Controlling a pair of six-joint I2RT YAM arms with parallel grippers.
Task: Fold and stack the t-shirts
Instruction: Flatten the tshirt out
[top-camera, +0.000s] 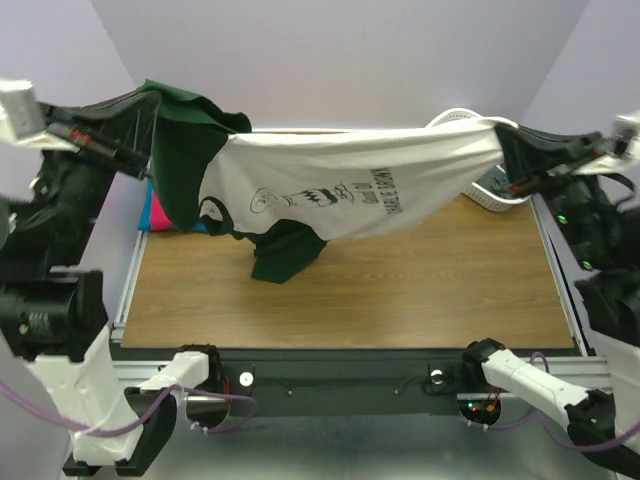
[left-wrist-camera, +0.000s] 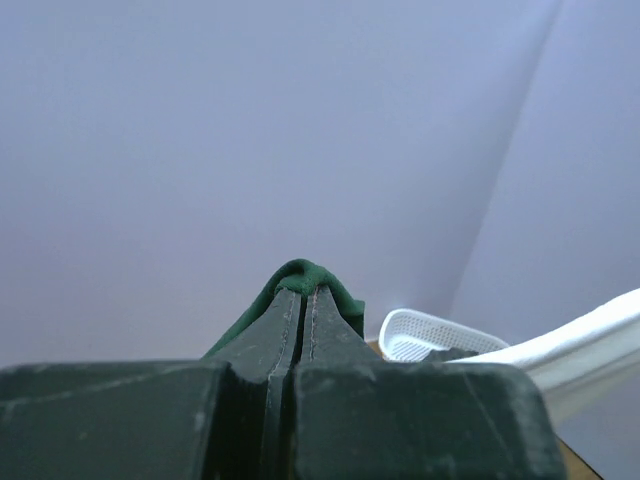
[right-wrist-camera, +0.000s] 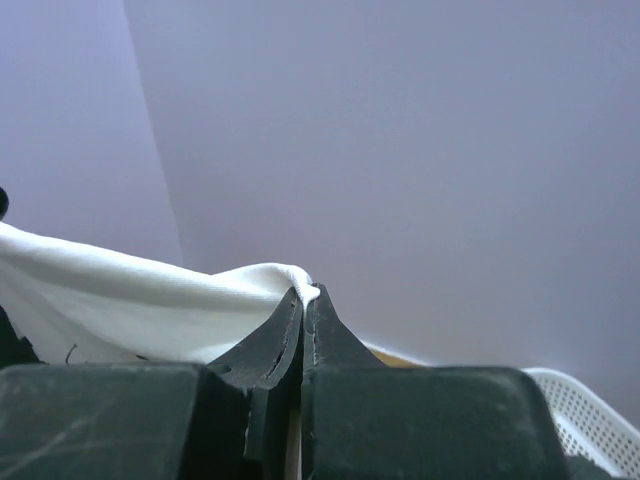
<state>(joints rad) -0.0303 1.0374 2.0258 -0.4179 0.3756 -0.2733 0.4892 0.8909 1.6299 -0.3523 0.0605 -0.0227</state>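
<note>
A white t-shirt (top-camera: 380, 185) with dark green sleeves and a black cartoon print hangs stretched in the air across the table. My left gripper (top-camera: 146, 130) is shut on one green sleeve (left-wrist-camera: 300, 272), which pokes up between its tips (left-wrist-camera: 303, 291). My right gripper (top-camera: 505, 137) is shut on the shirt's white hem (right-wrist-camera: 150, 295) at the far right, the cloth pinched at its tips (right-wrist-camera: 308, 293). The other green sleeve (top-camera: 285, 255) droops above the table. Folded magenta and blue t-shirts (top-camera: 156, 212) lie at the back left, partly hidden behind the hanging sleeve.
A white lattice basket (top-camera: 492, 188) stands at the back right, just below the right gripper; it also shows in the left wrist view (left-wrist-camera: 430, 335) and the right wrist view (right-wrist-camera: 590, 410). The wooden table (top-camera: 400, 290) has a metal rim (top-camera: 560, 290).
</note>
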